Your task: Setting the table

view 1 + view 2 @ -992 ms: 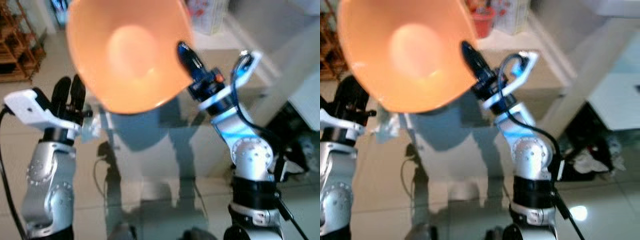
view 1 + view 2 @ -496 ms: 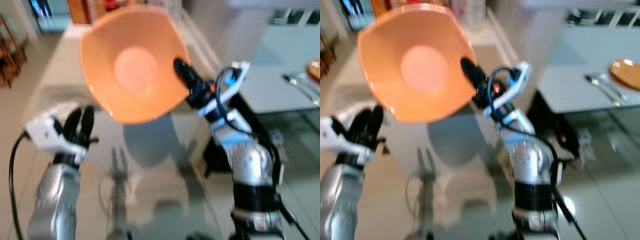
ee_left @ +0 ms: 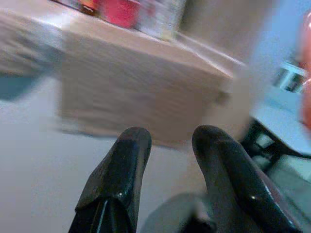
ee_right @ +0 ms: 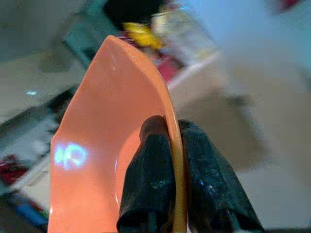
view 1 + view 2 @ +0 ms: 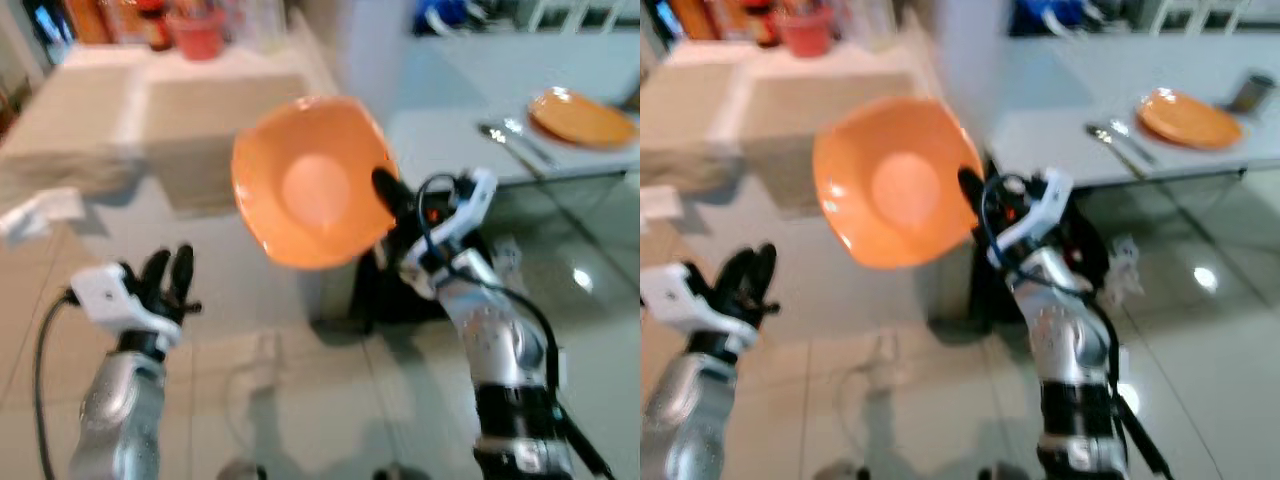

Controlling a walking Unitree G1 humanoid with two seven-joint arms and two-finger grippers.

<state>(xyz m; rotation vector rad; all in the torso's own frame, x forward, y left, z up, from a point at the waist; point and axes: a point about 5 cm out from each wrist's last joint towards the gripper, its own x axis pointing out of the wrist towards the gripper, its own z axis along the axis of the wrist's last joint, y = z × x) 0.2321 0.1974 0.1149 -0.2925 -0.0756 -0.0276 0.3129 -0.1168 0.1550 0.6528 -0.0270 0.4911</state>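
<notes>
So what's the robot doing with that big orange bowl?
It's setting the table. The right gripper has its fingers pinched on the rim of the orange bowl, one inside and one outside, and holds it up in the air, tipped on its side. The left gripper is holding nothing. Off to the right there's a table with an orange plate and some cutlery on it.

Silver arms, white wrists, black cables, black-fingered grippers
</notes>
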